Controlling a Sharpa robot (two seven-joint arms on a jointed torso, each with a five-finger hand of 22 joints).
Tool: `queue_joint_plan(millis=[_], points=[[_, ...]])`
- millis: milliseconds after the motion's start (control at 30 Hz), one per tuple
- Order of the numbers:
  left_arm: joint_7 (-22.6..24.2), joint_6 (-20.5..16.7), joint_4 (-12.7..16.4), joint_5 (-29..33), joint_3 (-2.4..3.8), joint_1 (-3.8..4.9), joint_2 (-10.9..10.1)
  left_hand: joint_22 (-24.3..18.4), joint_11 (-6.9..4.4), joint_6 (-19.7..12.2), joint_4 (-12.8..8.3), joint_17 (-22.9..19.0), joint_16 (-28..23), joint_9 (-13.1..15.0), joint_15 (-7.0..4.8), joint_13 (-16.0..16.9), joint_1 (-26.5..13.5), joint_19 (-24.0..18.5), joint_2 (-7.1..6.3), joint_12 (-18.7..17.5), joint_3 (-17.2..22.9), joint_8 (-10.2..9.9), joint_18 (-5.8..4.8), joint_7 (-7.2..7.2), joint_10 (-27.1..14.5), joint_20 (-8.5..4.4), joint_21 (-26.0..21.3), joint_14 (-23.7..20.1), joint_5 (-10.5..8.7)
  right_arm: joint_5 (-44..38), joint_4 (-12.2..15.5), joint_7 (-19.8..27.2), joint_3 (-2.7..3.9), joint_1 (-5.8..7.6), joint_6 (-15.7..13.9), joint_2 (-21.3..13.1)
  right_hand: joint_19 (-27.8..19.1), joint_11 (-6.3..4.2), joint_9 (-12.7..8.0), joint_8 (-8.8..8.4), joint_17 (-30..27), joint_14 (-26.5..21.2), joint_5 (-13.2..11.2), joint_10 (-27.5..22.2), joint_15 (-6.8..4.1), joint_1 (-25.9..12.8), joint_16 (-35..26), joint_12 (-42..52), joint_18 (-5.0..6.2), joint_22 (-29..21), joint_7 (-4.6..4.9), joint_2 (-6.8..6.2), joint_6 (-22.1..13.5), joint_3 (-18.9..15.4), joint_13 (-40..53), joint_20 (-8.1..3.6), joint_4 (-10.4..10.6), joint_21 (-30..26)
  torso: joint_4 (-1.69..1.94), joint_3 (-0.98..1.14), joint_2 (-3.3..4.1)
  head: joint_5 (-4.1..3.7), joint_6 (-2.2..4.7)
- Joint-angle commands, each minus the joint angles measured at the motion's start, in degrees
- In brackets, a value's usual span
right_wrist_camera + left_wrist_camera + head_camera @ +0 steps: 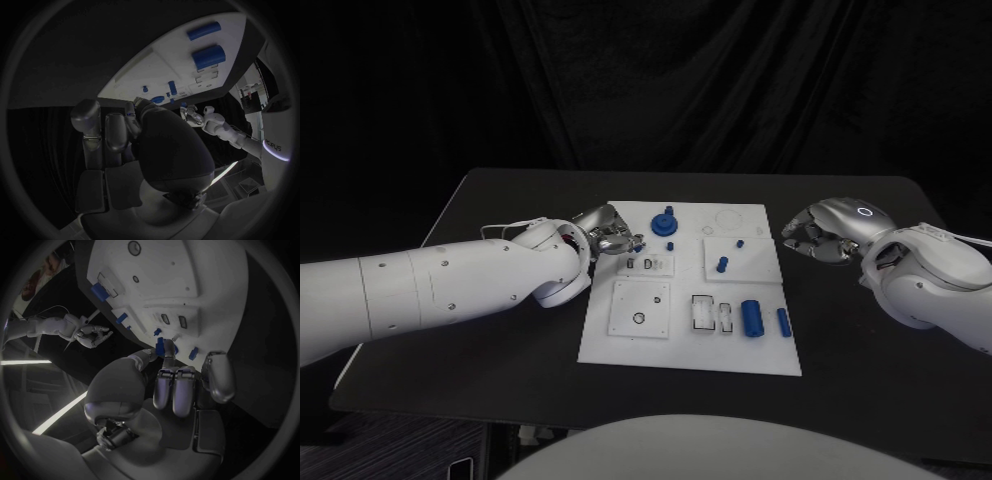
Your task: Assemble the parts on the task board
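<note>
Reaching in at the far left corner of the white task board [687,345], the robot's left hand [599,236] rested beside the raised section of the plate, its fingers [164,351] pinching a small blue part [160,346] at their tips, as the left wrist camera showed, with the remaining fingers folded back toward the palm. A round blue part with an upright stem [664,222] stood on the board just beside that hand. Farther along the board, a short blue peg [721,264] stood near its middle, while a thick blue cylinder [751,318] and a thinner blue rod [783,322] lay side by side toward the near right corner, next to two small rectangular slots. Off the board's right edge, near its far end, the right hand [815,236] hovered apart from the plate, its fingers curled inward and grasping nothing. The black table [488,370] extended around the board on every side.
</note>
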Motion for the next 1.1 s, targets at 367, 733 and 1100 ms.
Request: queue_joint_plan(millis=[367, 733, 1100], points=[[4.4, -10.6, -1.2, -5.2, 0.1, -3.43, 1.3, 9.4, -0.36, -0.2, 0.9, 15.1, 0.2, 0.3, -0.45, 15.0, -1.0, -0.3, 0.42, 0.2, 0.1, 0.5, 0.36, -0.21, 5.8, 0.03, -0.2, 6.2, 0.09, -0.2, 0.2, -0.1, 0.03, -0.13, -1.4, -0.2, 0.2, 0.27, -0.1, 0.21, 0.1, 0.7, 0.3, -0.3, -0.32, 0.4, 0.0, -0.2, 0.16, 6.2, 0.06, -0.27, 0.2, 0.4, 0.0, 0.04, -0.1, 0.1, -0.15, 0.12, -0.06, 0.16, -0.01], [4.0, -9.2, -2.4, -5.3, 0.1, -4.95, 2.3, 9.3, -0.33, -0.4, 1.8, 15.1, 0.2, 0.4, -0.45, 15.0, -1.6, -0.3, 0.49, 0.2, -0.5, 0.7, 0.37, -0.17, 5.8, 0.01, -0.3, 6.2, -0.99, -0.2, 0.0, -0.1, 0.03, -0.14, -1.4, 0.0, 0.2, 0.27, -0.1, 0.22, 0.1, 0.7, 0.3, -0.2, -0.32, 0.4, -0.1, -0.2, 0.16, 6.2, 0.06, -0.31, 0.2, 0.4, 0.1, 0.04, -0.1, 0.1, -0.19, 0.04, -0.03, 0.15, -0.01], [4.0, -8.2, -3.1, -5.3, 0.1, -5.9, 2.9, 9.4, -0.33, -0.4, 2.0, 15.1, 0.2, 0.4, -0.44, 15.0, -1.8, -0.3, 0.58, 0.2, -0.6, 0.8, 0.35, -0.17, 5.8, 0.01, -0.3, 6.2, -1.14, -0.2, 0.0, -0.1, 0.03, -0.14, -1.4, -0.1, 0.2, 0.28, -0.1, 0.22, 0.1, 0.7, 0.3, -0.2, -0.32, 0.4, 0.0, -0.2, 0.15, 6.3, 0.06, -0.31, 0.2, 0.4, 0.1, 0.04, -0.1, 0.1, -0.15, 0.01, 0.02, 0.03, -0.01]])
